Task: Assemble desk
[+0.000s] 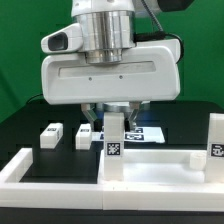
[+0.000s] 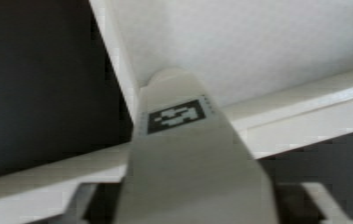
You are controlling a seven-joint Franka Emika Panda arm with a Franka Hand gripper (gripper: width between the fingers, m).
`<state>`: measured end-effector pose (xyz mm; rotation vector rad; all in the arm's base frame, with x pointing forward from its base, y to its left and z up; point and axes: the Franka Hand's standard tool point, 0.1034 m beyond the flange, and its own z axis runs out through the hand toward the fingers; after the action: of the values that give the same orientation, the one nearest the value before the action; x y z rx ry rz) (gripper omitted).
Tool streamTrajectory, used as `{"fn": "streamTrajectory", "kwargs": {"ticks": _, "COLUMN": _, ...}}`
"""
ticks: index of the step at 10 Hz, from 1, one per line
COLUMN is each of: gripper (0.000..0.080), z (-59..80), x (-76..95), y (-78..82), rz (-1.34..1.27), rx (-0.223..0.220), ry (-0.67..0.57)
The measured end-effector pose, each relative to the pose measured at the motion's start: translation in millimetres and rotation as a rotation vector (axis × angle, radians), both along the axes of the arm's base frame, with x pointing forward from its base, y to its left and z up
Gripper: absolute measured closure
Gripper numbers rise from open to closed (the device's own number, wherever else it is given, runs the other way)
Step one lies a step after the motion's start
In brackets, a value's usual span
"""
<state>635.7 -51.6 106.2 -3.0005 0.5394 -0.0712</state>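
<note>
My gripper (image 1: 113, 118) is closing on a white leg block (image 1: 115, 140) with a square tag that stands upright at the near left corner of the tabletop slab (image 1: 160, 172). In the wrist view the same leg block (image 2: 182, 150) is between my fingers (image 2: 95, 200), with the slab (image 2: 244, 50) beyond it. A second leg (image 1: 216, 140) stands upright at the slab's right corner. Two loose leg blocks (image 1: 50, 134) (image 1: 85, 134) lie on the black table at the exterior view's left.
The long white border rail (image 1: 30, 172) runs along the front and left of the work area. The marker board (image 1: 145, 131) lies flat behind the slab. The table surface is black, with a green backdrop behind.
</note>
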Motion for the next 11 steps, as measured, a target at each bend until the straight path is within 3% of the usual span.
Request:
{"fn": "streamTrajectory", "kwargs": {"ticks": 1, "gripper": 0.0511, "z": -0.1, "x": -0.1, "y": -0.8, "rz": -0.082, "rx": 0.005, "ry": 0.007}}
{"fn": "streamTrajectory", "kwargs": {"ticks": 4, "gripper": 0.0511, "z": 0.9, "x": -0.2, "y": -2.1, "rz": -0.386, "rx": 0.022, "ry": 0.034}}
{"fn": "streamTrajectory", "kwargs": {"ticks": 7, "gripper": 0.0511, "z": 1.8, "x": -1.2, "y": -4.0, "rz": -0.957, "rx": 0.102, "ry": 0.096}}
{"fn": "streamTrajectory", "kwargs": {"ticks": 9, "gripper": 0.0511, "z": 1.0, "x": -1.5, "y": -2.1, "rz": -1.193, "rx": 0.147, "ry": 0.132}}
{"fn": "streamTrajectory", "kwargs": {"ticks": 11, "gripper": 0.0511, "z": 0.3, "x": -1.3, "y": 0.0, "rz": -1.299, "rx": 0.152, "ry": 0.144}}
